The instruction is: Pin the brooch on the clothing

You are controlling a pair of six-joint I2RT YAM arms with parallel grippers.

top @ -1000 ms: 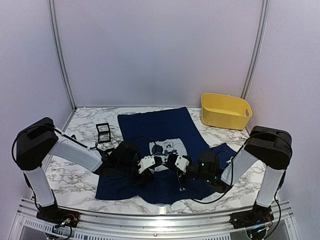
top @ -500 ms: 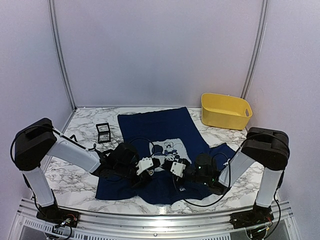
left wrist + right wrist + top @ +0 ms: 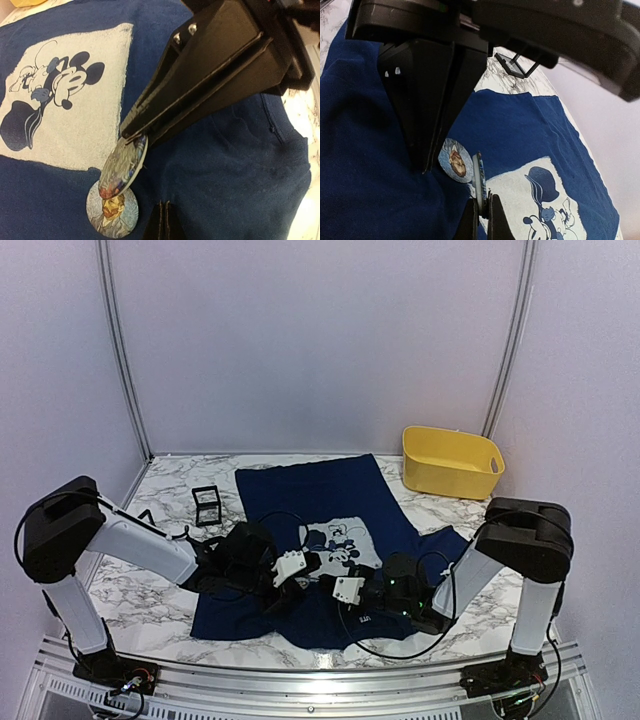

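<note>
The clothing (image 3: 345, 495), a navy T-shirt with a pale mouse print (image 3: 60, 95), lies flat on the marble table. My right gripper (image 3: 482, 212) is shut on the rim of a round painted brooch (image 3: 477, 180) and holds it on edge just above the shirt, at the print's corner. A second round brooch (image 3: 112, 210) with a bearded man's portrait lies flat on the cloth beside it. My left gripper (image 3: 165, 222) is shut, its tips down on the fabric next to the portrait brooch; I cannot see whether cloth is pinched. Both grippers meet near the shirt's front (image 3: 322, 575).
A yellow bin (image 3: 451, 462) stands at the back right. A small black wire stand (image 3: 206, 505) sits on the marble left of the shirt. Cables loop over the shirt around both wrists.
The right gripper has carried its brooch down and toward the near edge, closer to the shirt. The left gripper's jaws have closed the last bit; that arm has barely shifted.
</note>
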